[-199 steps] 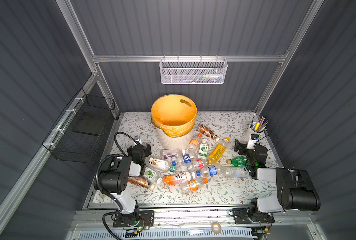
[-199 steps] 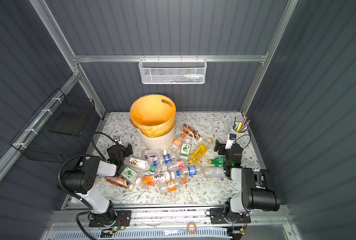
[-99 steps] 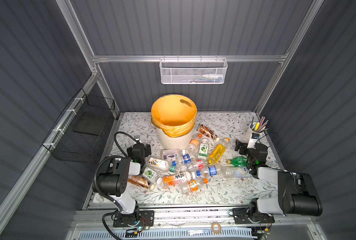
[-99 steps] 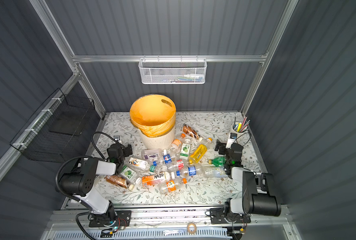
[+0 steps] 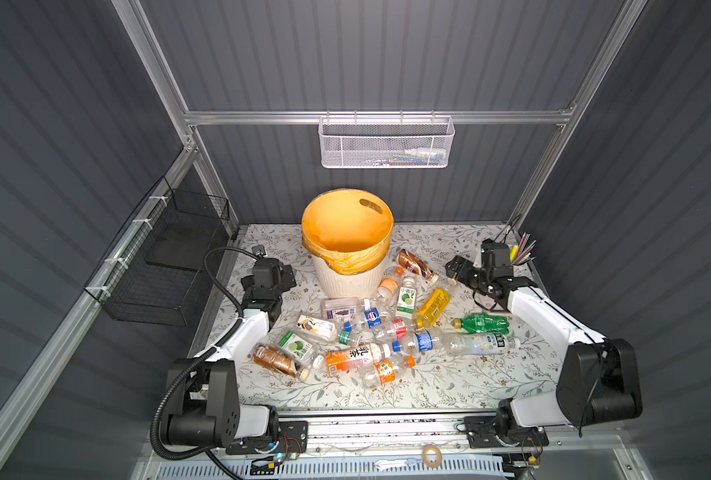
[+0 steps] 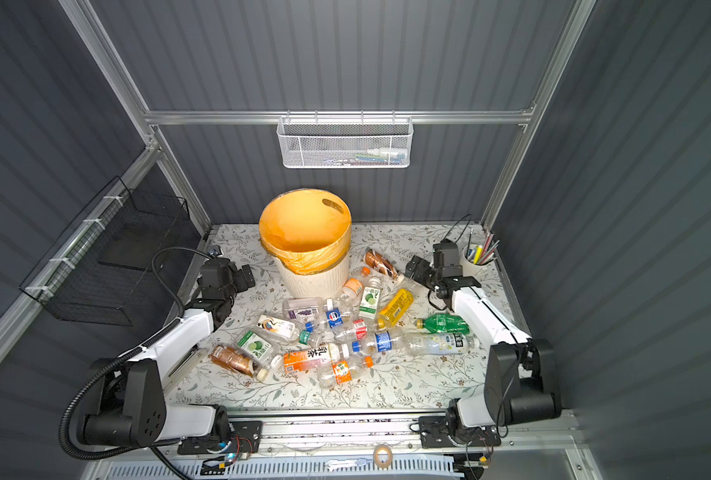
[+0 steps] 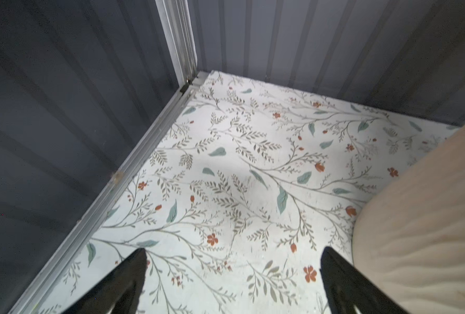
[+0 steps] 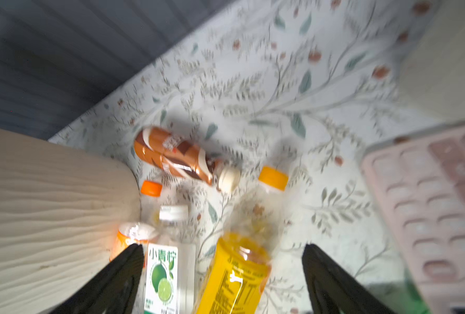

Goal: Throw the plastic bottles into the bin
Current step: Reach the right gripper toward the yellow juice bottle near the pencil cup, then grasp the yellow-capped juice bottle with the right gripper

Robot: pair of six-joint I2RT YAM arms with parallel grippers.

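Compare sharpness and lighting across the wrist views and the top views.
Right wrist view: blurred throughout, with the brown bottle and calculator smeared. Left wrist view: sharp, the table print crisp. Both top views: sharp, the table brightly lit, the walls dim.

I see a white mesh basket (image 5: 385, 143) hung at back, black wire basket (image 5: 158, 270) left, pen cup (image 6: 475, 266) right.
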